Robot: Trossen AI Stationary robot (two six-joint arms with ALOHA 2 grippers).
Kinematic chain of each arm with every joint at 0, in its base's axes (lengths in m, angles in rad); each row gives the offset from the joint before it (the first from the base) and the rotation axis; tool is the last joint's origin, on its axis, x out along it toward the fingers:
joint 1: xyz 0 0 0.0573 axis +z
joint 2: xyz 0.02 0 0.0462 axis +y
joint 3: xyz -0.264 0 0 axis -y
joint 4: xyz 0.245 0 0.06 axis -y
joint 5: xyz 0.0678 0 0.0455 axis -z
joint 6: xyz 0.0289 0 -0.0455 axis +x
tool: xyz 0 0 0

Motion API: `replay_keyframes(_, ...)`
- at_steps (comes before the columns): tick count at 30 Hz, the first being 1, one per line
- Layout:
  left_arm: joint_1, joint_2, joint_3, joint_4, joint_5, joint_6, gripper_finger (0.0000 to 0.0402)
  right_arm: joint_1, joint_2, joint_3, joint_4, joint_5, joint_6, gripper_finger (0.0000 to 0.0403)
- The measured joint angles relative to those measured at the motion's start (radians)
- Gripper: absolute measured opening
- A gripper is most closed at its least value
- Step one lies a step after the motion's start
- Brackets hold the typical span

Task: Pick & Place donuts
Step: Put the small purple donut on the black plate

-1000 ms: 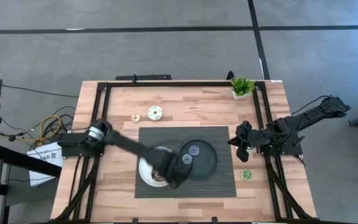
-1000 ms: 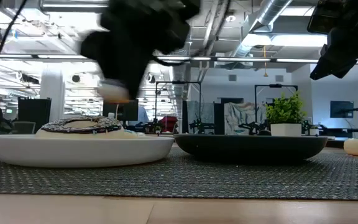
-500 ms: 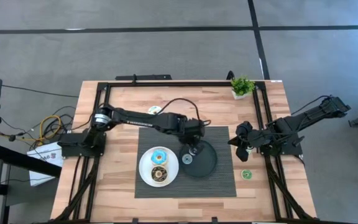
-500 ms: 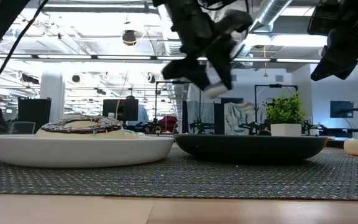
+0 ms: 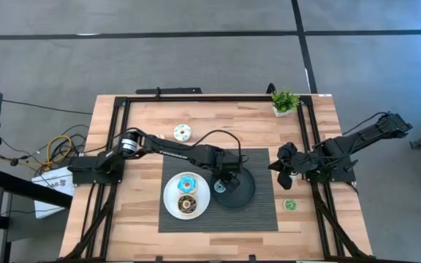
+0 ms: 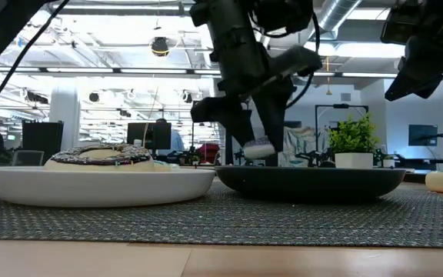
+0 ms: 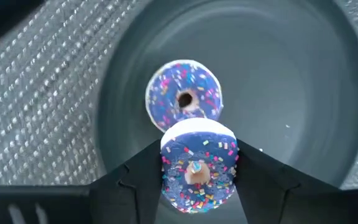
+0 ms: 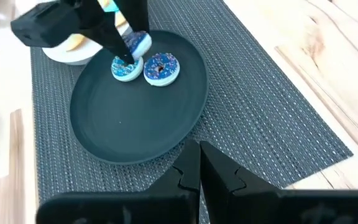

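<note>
My left gripper (image 5: 229,175) hangs over the black plate (image 5: 245,191), shut on a coin-sized blue donut (image 7: 197,174). Beneath it on the plate lie a purple small donut (image 7: 184,99) and another small blue one (image 8: 127,68). The white plate (image 5: 172,207) carries a larger blue donut (image 5: 187,183) and a chocolate-brown one (image 5: 187,205). A pale green larger donut (image 5: 183,132) lies on the wood toward the far edge. A small green donut (image 5: 289,205) lies right of the mat. My right gripper (image 8: 199,146) waits shut above the table's right side. My left gripper pinches the small blue donut by opposite sides of its rim (image 7: 168,169) between the two fingers, coming from above and pointing down. The donut is lifted clear just above the black plate (image 6: 310,183), lying roughly level with its iced face up (image 6: 258,146).
Both plates sit on a dark woven mat (image 5: 262,212) in the middle of the wooden table. A small potted plant (image 5: 285,101) stands at the far right corner. A black frame (image 5: 218,97) runs around the tabletop. Bare wood lies left of the mat.
My left gripper, carrying the small donut, swung from over the white plate toward the right and far side until it stood over the black plate. It then came down toward that plate. The right arm kept still.
</note>
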Motion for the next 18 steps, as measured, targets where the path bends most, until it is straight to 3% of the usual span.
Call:
replay_keyframes(4,0.002,-0.001,0.001,-0.001,-0.037,-0.022,0.017,0.0,0.0,0.0,0.0,0.0,0.0,0.0001)
replay_keyframes(18,0.001,-0.002,0.001,-0.03,-0.001,-0.055,0.0185,0.0,0.0,0.0,0.0,0.0,0.019,0.0001)
